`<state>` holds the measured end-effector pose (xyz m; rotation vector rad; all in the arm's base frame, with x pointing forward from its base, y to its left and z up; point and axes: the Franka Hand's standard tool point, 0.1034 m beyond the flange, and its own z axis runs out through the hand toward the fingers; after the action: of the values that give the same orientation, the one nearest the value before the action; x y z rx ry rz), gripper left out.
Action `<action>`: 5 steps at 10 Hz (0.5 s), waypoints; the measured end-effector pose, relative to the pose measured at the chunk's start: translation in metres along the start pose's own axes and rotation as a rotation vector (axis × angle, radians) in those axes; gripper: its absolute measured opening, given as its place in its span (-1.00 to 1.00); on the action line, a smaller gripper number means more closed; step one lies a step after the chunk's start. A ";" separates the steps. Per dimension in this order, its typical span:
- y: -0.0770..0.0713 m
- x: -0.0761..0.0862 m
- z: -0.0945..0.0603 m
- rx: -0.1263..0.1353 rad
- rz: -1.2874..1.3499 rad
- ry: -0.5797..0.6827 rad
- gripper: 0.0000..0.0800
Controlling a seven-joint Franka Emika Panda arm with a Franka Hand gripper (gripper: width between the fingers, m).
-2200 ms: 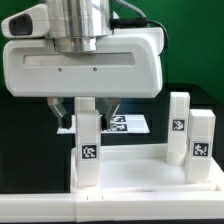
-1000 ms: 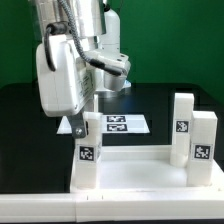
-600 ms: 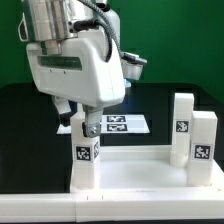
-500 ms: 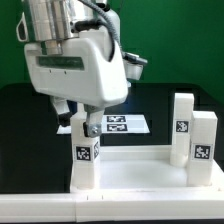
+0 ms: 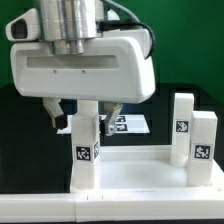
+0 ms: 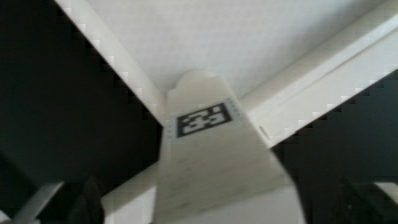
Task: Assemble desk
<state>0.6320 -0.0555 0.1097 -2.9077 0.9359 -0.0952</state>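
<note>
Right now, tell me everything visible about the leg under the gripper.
The leg is a white, plastic-looking square post standing upright on the tabletop at its corner on the exterior view's left. A black-and-white square tag sits on its front face, and the wrist view shows another tag on it. The gripper hangs right above with jaws open, fingers either side of the leg's top; contact cannot be told.

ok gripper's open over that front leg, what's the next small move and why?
Probably close on the leg and turn it. The gripper is open, its fingers either side of the upright leg standing on the tabletop, with gaps visible beside the leg in the wrist view. A sideways move would risk knocking it; closing grips it for the turn.
</note>
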 end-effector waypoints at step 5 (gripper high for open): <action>-0.001 -0.001 0.001 -0.003 0.375 0.001 -0.29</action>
<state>0.6319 -0.0541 0.1084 -2.6769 1.4581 -0.0695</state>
